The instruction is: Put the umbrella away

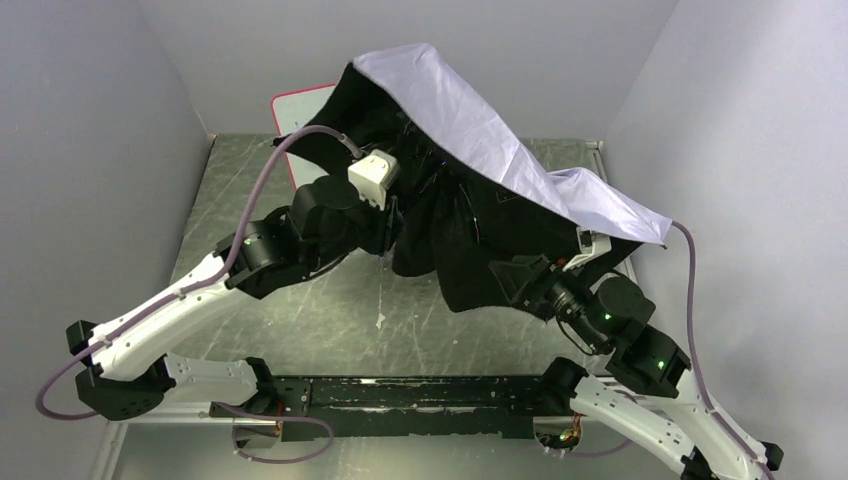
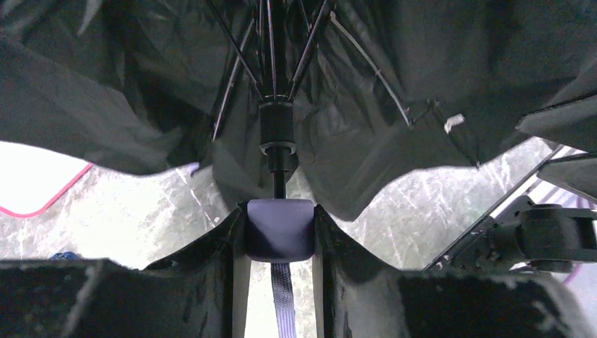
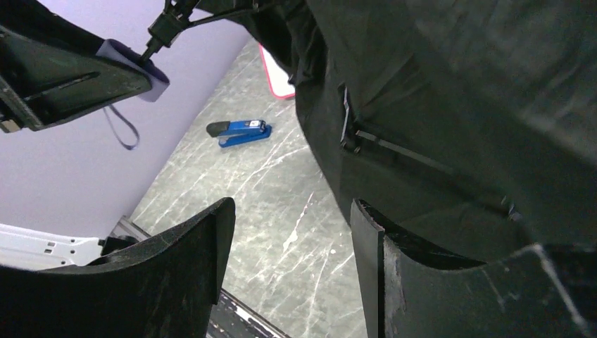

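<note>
Your left fingers point(image 2: 224, 243) pinch the handle point(image 2: 279, 229); right fingers point(image 3: 176, 260) are spread, empty. The umbrella point(image 1: 480, 130) is probably light and limp with fragile ribs point(image 2: 232, 77): grip the stiff shaft point(image 2: 279, 182).

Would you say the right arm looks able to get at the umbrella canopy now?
Probably yes: the right gripper has open, empty jaws, and the umbrella hangs its black lining right beside them, unobstructed.

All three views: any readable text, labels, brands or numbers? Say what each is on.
No readable text in any view.
umbrella: no print visible.
blue stapler: no legible marking, too small.
whiteboard: blank where visible.
white tag on the umbrella lining: too small to tell if printed.
</note>
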### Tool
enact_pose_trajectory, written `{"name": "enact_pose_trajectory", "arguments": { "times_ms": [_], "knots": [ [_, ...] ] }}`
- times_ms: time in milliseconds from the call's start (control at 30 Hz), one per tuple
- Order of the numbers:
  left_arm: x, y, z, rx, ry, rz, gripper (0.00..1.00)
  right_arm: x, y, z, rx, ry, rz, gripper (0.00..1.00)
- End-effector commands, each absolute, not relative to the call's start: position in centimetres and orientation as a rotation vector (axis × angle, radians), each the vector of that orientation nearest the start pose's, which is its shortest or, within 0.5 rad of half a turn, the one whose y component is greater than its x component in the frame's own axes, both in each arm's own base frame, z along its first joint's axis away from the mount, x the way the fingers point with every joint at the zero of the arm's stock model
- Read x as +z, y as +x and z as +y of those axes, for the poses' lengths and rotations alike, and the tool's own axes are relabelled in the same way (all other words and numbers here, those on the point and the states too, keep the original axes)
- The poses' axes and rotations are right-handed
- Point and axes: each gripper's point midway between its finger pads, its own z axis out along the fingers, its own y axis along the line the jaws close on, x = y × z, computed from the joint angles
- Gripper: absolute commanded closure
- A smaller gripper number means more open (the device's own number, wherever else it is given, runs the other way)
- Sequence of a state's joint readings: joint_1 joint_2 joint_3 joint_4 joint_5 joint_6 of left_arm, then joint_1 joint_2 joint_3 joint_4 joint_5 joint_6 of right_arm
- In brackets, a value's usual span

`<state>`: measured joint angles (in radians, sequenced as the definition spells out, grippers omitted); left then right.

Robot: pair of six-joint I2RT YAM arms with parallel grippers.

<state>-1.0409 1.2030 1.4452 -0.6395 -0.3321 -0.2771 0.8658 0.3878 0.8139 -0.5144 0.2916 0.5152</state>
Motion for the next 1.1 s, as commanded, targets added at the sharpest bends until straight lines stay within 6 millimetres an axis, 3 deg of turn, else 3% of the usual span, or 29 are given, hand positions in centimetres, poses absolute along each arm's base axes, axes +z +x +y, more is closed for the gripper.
{"name": "enact_pose_trajectory", "arguments": {
  "times_ms": [0,100,200,400,500,600,733,833,1067],
  "knots": [
    [39.4,20.9,-28.2,-0.63,0.526,1.81,0.95,33.0,16.6,14.1,0.77,-0.092,1.674,0.35],
    [39.2,20.8,-27.5,-0.595,0.531,1.828,0.95,33.0,16.6,14.4,0.772,-0.107,1.685,0.35],
    [36.2,20.8,-27.0,-0.54,0.556,1.889,0.95,31.6,16.8,14.8,0.766,-0.109,1.721,0.35],
    [24.6,19.9,-27.3,-0.491,0.626,2.04,0.95,25.9,17.0,16.4,0.764,-0.122,1.862,0.35],
    [20.0,19.5,-26.9,-0.461,0.634,2.09,0.95,23.0,16.8,17.3,0.779,-0.139,1.923,0.35],
    [16.2,19.1,-26.6,-0.433,0.651,2.141,0.95,22.1,16.5,18.1,0.818,-0.162,1.936,0.35],
    [12.6,18.8,-26.5,-0.404,0.667,2.203,0.95,23.0,16.1,18.8,0.849,-0.215,1.924,0.34],
    [10.2,18.3,-26.2,-0.388,0.656,2.263,0.95,24.7,15.9,18.8,0.865,-0.232,1.9,0.34],
    [7.0,16.6,-24.0,-0.369,0.58,2.365,0.94,32.8,15.2,19.5,0.982,-0.262,1.745,0.34]
  ]
}}
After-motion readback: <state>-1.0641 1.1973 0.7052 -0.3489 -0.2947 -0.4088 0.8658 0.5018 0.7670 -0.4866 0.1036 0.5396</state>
